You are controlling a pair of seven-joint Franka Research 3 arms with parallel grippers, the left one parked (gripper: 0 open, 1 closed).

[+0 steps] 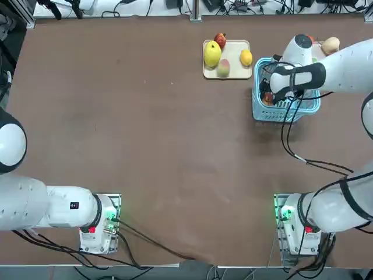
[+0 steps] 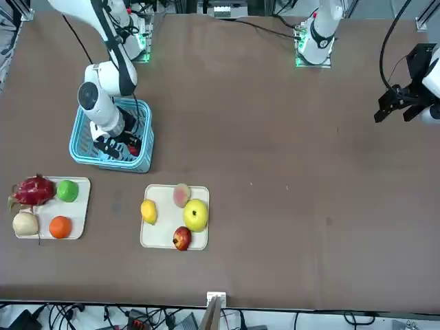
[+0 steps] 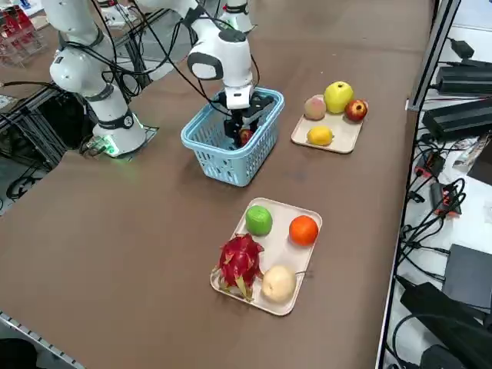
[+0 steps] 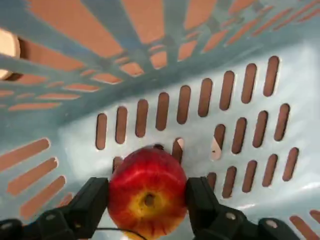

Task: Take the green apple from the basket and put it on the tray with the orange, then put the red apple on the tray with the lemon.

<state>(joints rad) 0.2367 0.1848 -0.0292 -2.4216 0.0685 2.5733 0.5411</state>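
Left of the basket and farther from the robot's bases lies the cream-beige flat rectangular tray with rounded corners [image 1: 233, 49]. On it, going left to right, are a yellow-green apple [image 1: 212, 53], a small red apple with a yellow patch [image 1: 220, 39] at the far edge, a pinkish peach [image 1: 223, 68] and the bright yellow oval lemon [image 1: 246, 57]. The light blue slatted plastic basket [image 1: 268, 115] holds the red apple with a yellowish-orange patch [image 4: 149, 175], and there the right gripper [image 4: 148, 201] has it clasped, one dark finger against each side. Beyond the basket and to its right, the pale whitish rectangular tray [image 3: 270, 307] carries the round green apple [image 3: 259, 221], the orange [image 3: 304, 230], a spiky magenta fruit [image 3: 241, 263] and a pale beige round fruit [image 3: 278, 284], so the first half looks done. The step now seems to be lifting out the red apple: confirm a firm, centred hold, raise it straight up, and clear the basket's rim before travelling left. Lower it gently into the gap beside the lemon and peach, letting go only once it rests; round fruit may roll or nudge its neighbours.
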